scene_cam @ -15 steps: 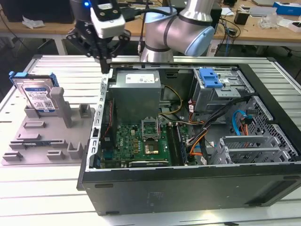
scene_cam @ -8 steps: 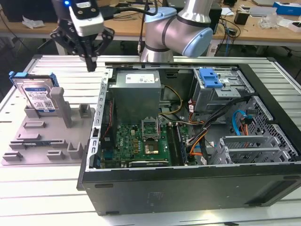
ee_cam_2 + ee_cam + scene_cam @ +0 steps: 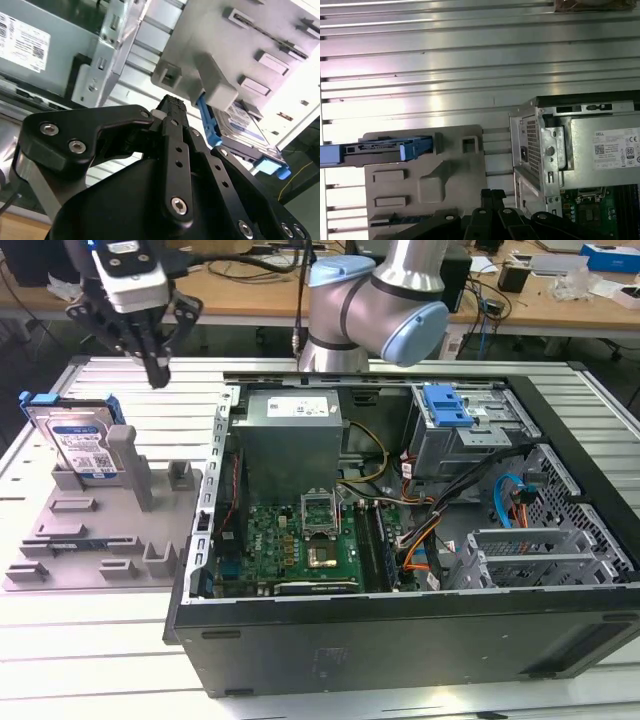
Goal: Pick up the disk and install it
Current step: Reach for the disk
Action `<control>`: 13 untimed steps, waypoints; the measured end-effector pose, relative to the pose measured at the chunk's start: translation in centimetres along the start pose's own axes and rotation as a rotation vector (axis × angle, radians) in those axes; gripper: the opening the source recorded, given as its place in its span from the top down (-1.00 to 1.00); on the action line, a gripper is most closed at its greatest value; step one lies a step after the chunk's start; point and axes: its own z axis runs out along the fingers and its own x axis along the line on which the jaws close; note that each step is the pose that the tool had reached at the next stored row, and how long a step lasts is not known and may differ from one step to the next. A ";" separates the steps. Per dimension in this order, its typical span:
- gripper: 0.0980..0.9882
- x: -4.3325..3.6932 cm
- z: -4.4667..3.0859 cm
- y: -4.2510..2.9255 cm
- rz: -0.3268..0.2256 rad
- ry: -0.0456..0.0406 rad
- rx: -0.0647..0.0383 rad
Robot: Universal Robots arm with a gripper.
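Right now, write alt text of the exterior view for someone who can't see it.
The gripper, shut and empty, hangs in the air near the disk, which stands on edge in a grey holder on the slatted table. At the exterior view's right lies an open computer case.

Bright, even overhead light fills the exterior view. The ribbed metal worktop (image 3: 60, 640) gleams pale, while the inside of the computer case (image 3: 400, 640) sits in soft shadow. In the first wrist view, glare streaks the worktop's ribs white and pinkish. In the second wrist view, the area beyond the disk (image 3: 242, 122) is blown out white, and the black tool (image 3: 172, 102) reads dark, with only faint highlights.
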 end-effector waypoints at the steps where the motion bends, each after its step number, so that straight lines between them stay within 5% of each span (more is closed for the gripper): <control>1: 0.98 0.53 0.02 0.10 0.000 0.0000 0.000; 13: 0.98 7.45 0.33 1.42 0.000 0.0000 0.000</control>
